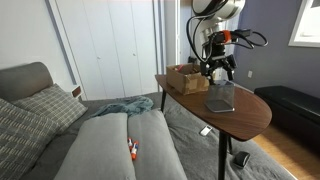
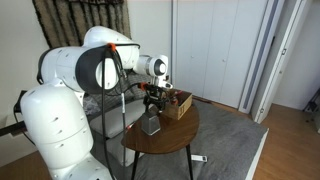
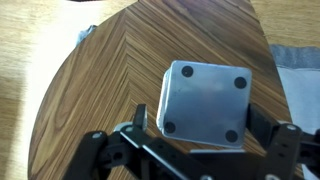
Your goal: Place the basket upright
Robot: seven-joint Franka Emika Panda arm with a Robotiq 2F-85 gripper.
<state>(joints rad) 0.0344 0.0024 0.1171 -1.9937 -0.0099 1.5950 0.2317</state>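
My tool (image 1: 219, 70) hangs released, fingers spread, right above the basket (image 1: 221, 97), which stands on the wooden table (image 1: 252, 112) near the brown cardboard box (image 1: 186, 78). In the wrist view, the basket's flat face with four dark dots points up at me. My fingers (image 3: 141, 118) flank it, seemingly without touching.

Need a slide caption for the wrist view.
Wrist view: open gripper poised over the grey basket, a closed four-dotted face up, on a herringbone wood table.
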